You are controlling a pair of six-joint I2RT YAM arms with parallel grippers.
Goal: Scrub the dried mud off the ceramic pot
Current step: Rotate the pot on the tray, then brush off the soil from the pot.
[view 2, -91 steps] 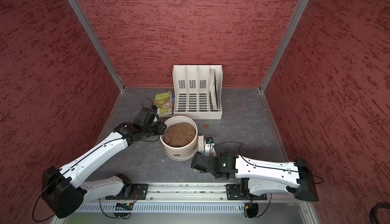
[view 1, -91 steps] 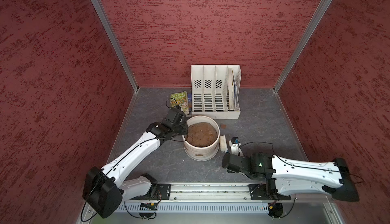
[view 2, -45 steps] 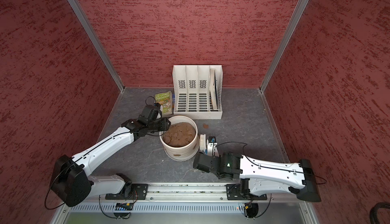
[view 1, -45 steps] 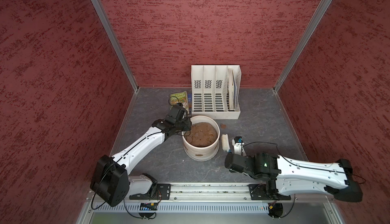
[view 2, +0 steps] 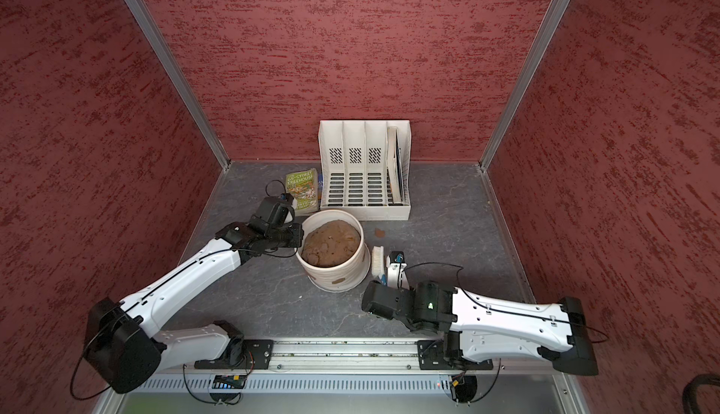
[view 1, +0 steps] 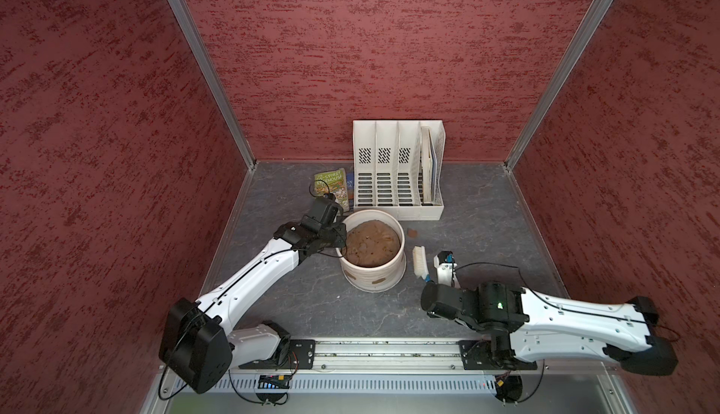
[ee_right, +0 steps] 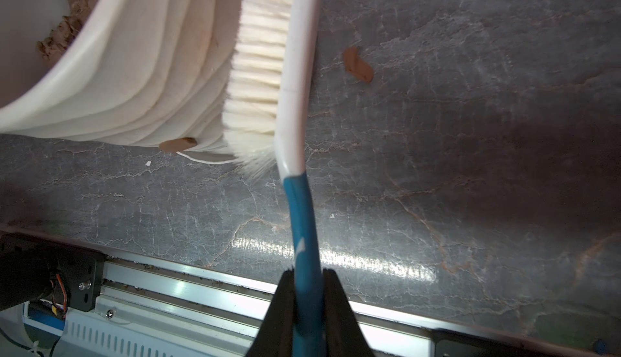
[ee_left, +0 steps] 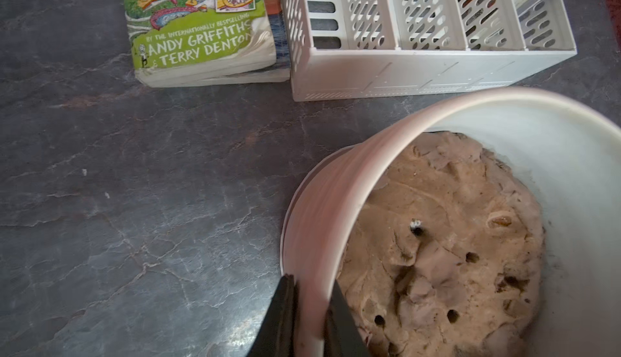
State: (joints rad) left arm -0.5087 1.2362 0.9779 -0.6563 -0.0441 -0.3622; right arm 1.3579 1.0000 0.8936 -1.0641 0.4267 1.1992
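One ceramic pot (view 1: 389, 272), rim pinched by left fingers (ee_left: 283, 315); one brush (view 1: 419, 261), handle pinched by right fingers (ee_right: 279, 315).

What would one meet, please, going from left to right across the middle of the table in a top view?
left gripper → ceramic pot → brush

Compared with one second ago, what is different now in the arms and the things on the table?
The left end effector closed on the rim of the pot, gripping its wall from both sides. Unchanged: the right end effector holds the brush beside the pot; rack and books lie where they were. The pot has turned and shifted slightly toward the back.
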